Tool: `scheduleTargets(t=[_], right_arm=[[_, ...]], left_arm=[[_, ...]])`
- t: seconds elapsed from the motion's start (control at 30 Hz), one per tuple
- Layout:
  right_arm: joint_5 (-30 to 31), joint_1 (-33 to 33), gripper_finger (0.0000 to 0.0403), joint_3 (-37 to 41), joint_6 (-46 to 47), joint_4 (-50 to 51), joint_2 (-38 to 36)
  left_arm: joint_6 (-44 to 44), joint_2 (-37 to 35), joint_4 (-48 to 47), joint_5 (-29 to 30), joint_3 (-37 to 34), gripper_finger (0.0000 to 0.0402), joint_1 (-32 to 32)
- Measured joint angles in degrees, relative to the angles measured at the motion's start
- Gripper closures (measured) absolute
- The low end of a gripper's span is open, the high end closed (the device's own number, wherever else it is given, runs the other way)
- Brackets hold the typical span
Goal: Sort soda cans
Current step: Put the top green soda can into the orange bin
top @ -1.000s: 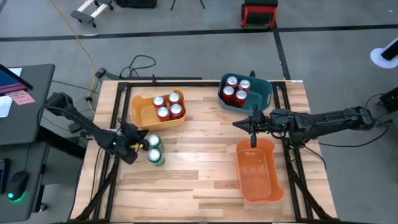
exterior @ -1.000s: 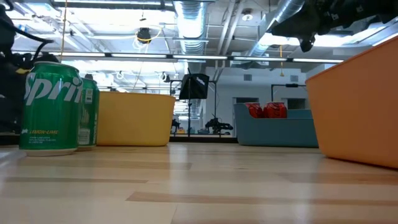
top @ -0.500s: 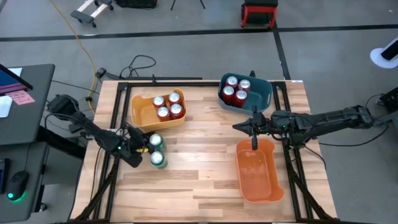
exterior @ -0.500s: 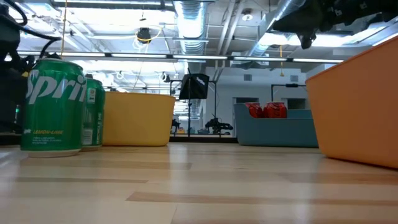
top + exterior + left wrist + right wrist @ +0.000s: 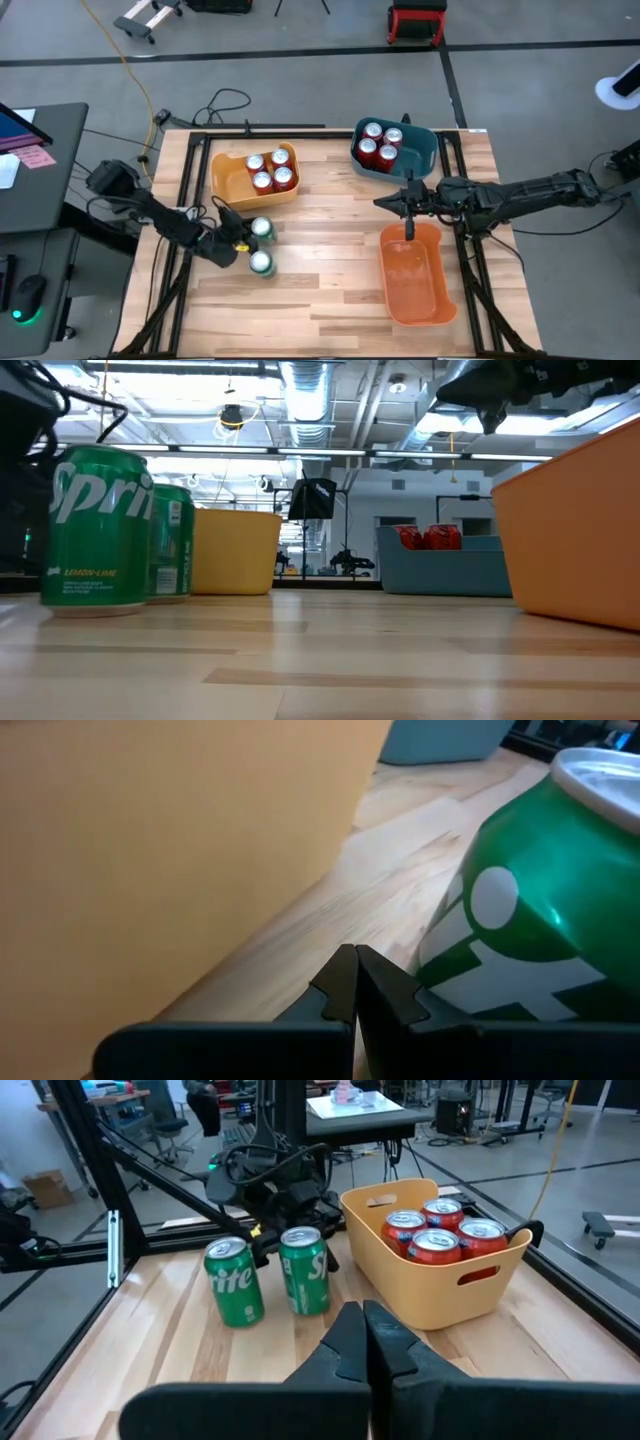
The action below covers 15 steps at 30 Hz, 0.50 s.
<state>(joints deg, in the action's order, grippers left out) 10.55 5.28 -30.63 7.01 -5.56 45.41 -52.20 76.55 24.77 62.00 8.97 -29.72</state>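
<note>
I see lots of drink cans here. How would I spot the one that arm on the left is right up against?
Find the yellow bin at the table's left. Just in front of it, on bare wood, stand two green cans outside any bin. The left gripper, shut, sits against them; the nearer green can is the one farther from the yellow bin. Every other can is red and sits in a bin.

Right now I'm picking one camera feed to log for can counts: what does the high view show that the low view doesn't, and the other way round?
Only the high view shows the silver tops of four red cans in the yellow bin and four in the teal bin, the empty inside of the orange bin, and the shut left gripper beside the green cans. Only the low view shows the Sprite lettering on the near green can. Both show two green cans standing on the table and all three bins.
</note>
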Motion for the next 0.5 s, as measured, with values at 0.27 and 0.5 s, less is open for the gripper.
scheduleTargets(t=[0.27, 0.5], right_arm=[[0.00, 0.00, 0.0400, 0.00, 0.44, -0.52, 0.00], [0.00, -0.44, 0.0400, 0.02, 1.04, -1.34, 2.04]], left_arm=[[12.83, 7.83, 13.60, -8.63, 2.39, 0.0401, 7.29], [21.29, 14.51, 13.97, -14.64, 9.70, 0.0401, 12.74]])
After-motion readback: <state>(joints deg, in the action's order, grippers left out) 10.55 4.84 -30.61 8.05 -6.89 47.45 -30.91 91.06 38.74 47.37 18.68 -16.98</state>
